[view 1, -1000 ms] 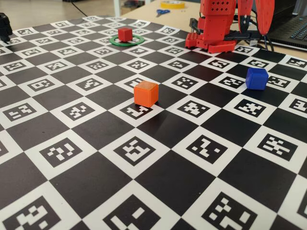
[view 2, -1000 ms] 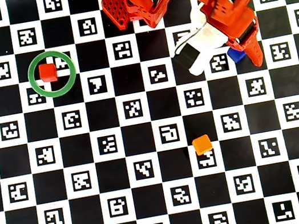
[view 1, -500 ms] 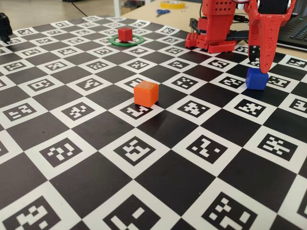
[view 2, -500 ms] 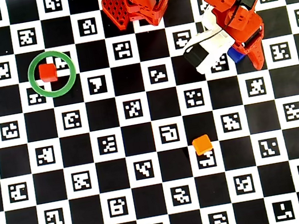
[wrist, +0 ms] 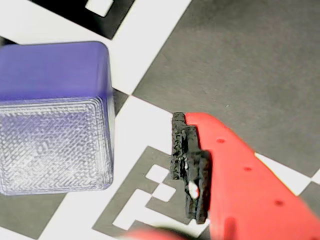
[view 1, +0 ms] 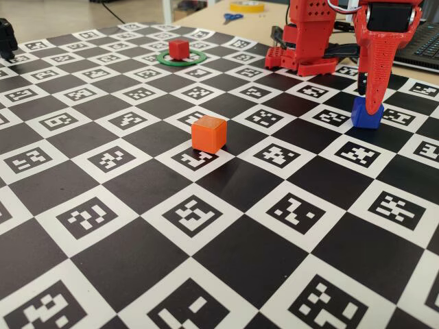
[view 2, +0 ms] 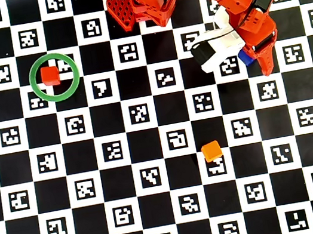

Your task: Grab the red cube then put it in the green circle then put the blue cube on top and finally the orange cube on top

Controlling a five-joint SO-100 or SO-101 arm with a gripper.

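Observation:
The red cube sits inside the green circle at the far left of the board. Near the middle of the board stands the orange cube, alone. The blue cube rests on the board at the right. My gripper is open and down at the blue cube. In the wrist view the blue cube fills the left, and one red finger's black pad stands a clear gap to its right. The other finger is out of view.
The red arm base stands at the back edge of the checkered marker board. Scissors and a tape roll lie on the wooden table behind. A laptop sits at the far right.
The gripper has come down from above the board to the blue cube's level and shifted slightly over it. No cube has moved.

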